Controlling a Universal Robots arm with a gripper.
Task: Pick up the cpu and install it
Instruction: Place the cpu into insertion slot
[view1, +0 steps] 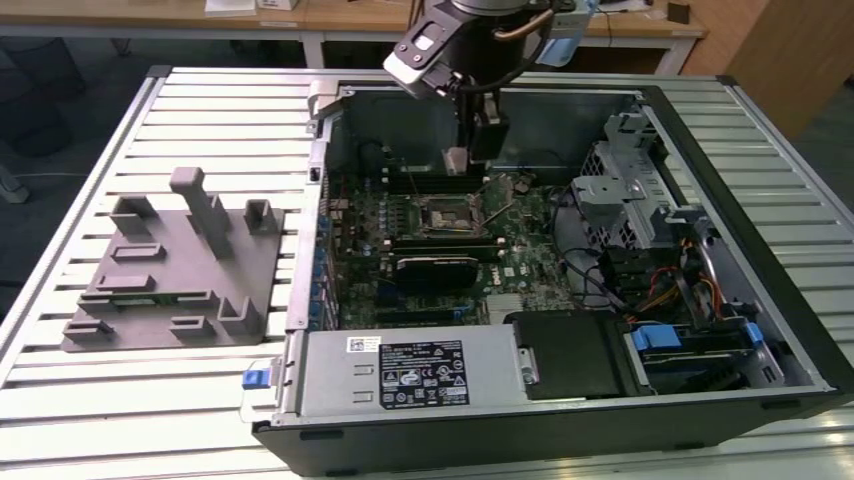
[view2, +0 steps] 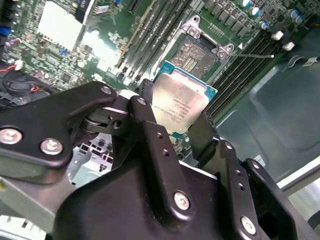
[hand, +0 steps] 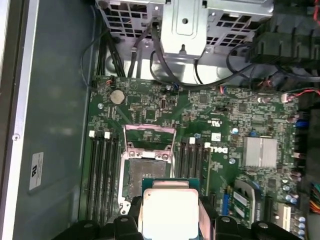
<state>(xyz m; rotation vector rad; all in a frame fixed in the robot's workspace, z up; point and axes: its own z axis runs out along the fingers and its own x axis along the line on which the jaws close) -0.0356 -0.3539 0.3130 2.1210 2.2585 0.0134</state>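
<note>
The black two-fingered gripper on the arm hangs inside the open black desktop computer case, over the far part of the green motherboard. Its black fingers are drawn in narrow and clamp the small flat square cpu with the silvery-white metal top by two opposite edges. In both wrist views the chip sits between the finger pads with its metal top facing the cameras.

The cpu is up in the air, clear of the board. In the exterior view it shows as a pale tile at the fingertips, just to the far side of the square black-centred socket frame. In the first wrist view the cpu is close to the socket frame, whose contact field lies uncovered between rows of dark memory slots.

A grey plastic fixture block stands on the slatted aluminium table, outside the case on the exterior view's left. A silver power supply box fills the near side of the case.
</note>
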